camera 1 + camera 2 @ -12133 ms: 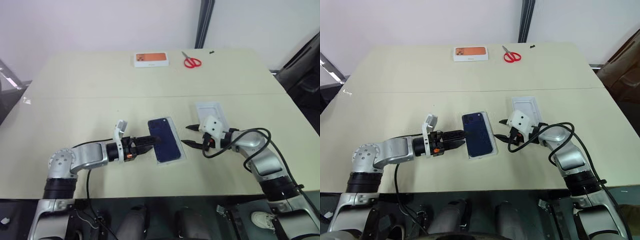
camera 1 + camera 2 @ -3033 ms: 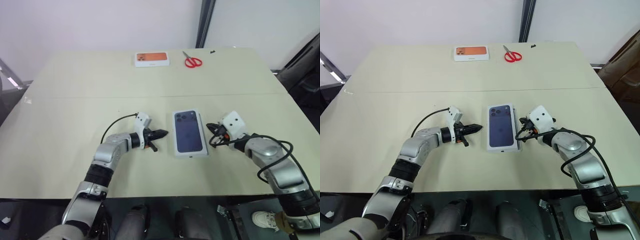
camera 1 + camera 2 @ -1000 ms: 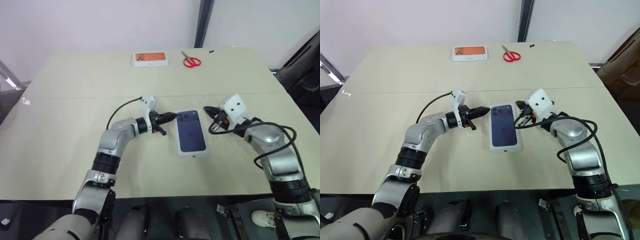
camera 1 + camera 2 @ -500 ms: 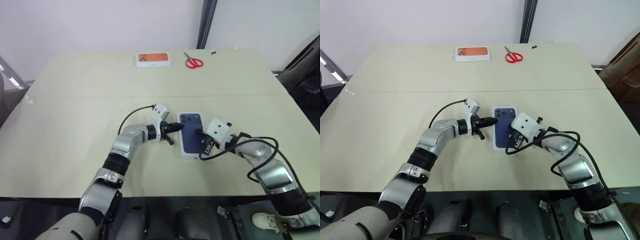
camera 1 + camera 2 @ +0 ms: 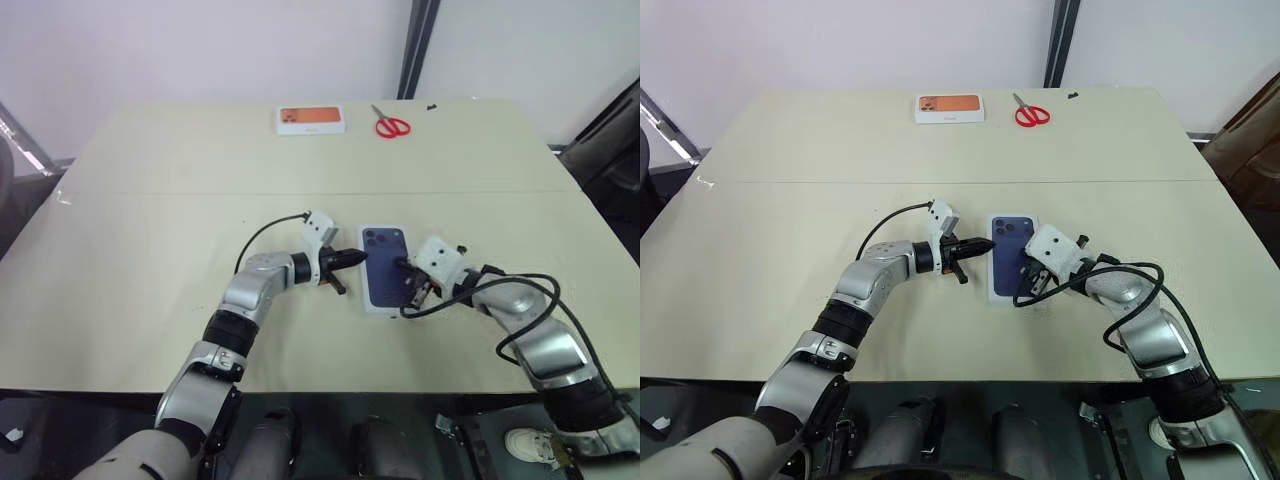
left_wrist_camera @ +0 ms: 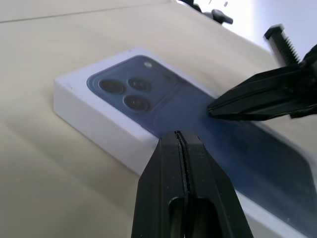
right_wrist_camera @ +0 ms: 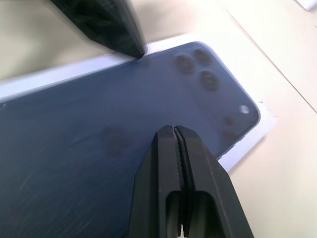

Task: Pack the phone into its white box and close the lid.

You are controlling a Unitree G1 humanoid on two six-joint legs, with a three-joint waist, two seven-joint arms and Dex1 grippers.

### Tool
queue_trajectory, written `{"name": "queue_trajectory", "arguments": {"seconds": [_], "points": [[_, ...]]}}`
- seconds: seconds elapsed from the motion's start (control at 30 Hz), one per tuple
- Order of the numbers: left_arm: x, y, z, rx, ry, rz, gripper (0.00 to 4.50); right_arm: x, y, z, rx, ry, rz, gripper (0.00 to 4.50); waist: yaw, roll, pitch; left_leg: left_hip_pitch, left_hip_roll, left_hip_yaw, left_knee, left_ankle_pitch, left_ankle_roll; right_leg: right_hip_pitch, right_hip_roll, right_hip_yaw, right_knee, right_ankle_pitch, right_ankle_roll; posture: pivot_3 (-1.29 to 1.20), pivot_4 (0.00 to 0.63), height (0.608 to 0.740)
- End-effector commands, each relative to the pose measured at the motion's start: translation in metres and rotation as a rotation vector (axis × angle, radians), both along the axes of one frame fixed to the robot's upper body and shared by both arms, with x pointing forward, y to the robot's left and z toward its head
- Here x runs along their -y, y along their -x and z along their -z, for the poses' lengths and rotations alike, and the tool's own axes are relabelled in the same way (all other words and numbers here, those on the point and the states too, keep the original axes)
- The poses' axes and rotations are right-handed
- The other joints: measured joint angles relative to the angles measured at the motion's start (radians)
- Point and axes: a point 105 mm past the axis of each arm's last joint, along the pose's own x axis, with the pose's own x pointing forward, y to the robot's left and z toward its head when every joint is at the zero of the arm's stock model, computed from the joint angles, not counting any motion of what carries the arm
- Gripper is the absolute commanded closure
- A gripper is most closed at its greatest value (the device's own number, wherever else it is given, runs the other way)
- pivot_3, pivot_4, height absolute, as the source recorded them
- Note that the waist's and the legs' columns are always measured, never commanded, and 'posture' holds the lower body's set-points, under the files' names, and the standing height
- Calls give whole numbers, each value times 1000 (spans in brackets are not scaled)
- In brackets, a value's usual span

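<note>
Phone (image 5: pixel 386 268) lies face down in the white box (image 6: pixel 94 121), well short of the red scissors (image 5: pixel 388 126). Both pincers are closed, empty: left gripper (image 5: pixel 352 258) beside the box's edge, right gripper (image 5: pixel 408 285) over the phone. Uneven pressing could tip the box.

A plain test room or lab is suggested by a bare beige table (image 5: pixel 150 230) set against blank white walls (image 5: pixel 200 40), with red scissors (image 5: pixel 392 125) and an orange-pictured box (image 5: pixel 311 119) left well beyond both grippers.
</note>
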Motion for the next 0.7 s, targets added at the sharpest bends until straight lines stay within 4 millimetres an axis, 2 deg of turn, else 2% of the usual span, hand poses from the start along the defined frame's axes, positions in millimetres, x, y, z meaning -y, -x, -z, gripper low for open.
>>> {"name": "queue_trajectory", "arguments": {"seconds": [0.03,0.13,0.2,0.3,0.37,0.47,0.53,0.6,0.67,0.7], "points": [[11,-7,-38,90,80,12,4500,12,-16,-31,95,-61,67,4451,2,0,0,-1,0,0,1,0,0,0,0,0,0,0,0,0,150,734],[18,-9,-34,112,53,12,4500,21,-23,-22,79,5,107,4451,2,0,0,-1,0,0,1,0,0,0,0,0,0,0,0,0,150,734],[19,-9,-14,84,-32,19,4500,26,-23,-4,28,74,130,4451,0,0,0,0,0,0,1,0,0,0,0,0,0,0,0,0,150,734],[12,-12,19,36,-187,-11,4500,22,-9,30,-93,135,83,4451,-3,1,0,0,0,1,1,0,0,-1,0,0,1,0,0,0,150,734],[7,-12,24,-9,-179,-27,4500,20,-1,42,-122,158,57,4451,-2,-2,-5,1,0,0,1,0,0,1,1,0,1,0,0,0,150,734],[-2,-11,27,-21,-181,-47,4500,21,-2,35,-84,134,74,4451,-3,-6,-8,4,1,0,1,-3,5,6,1,-1,-1,0,0,0,150,734],[-9,-10,24,-19,-155,-53,4500,24,-8,23,-39,113,99,4451,-13,-2,-9,4,1,0,1,-3,5,5,1,0,-1,0,0,0,150,734],[-15,-8,12,-5,-91,-50,3935,25,-14,6,1,43,113,4500,-22,-2,-9,5,1,0,-1,-3,5,5,1,0,-1,0,0,0,150,734],[-22,-3,-4,33,-36,-19,3162,23,-14,-11,-51,-163,117,3964,-26,-2,-9,5,1,0,-2,-3,5,4,1,1,-1,0,0,0,150,734],[-27,-2,-12,59,-19,-19,2661,24,-12,-15,-49,-159,101,3652,-28,-1,-8,5,1,0,-3,-3,5,3,1,1,-1,0,0,0,150,734]]}}
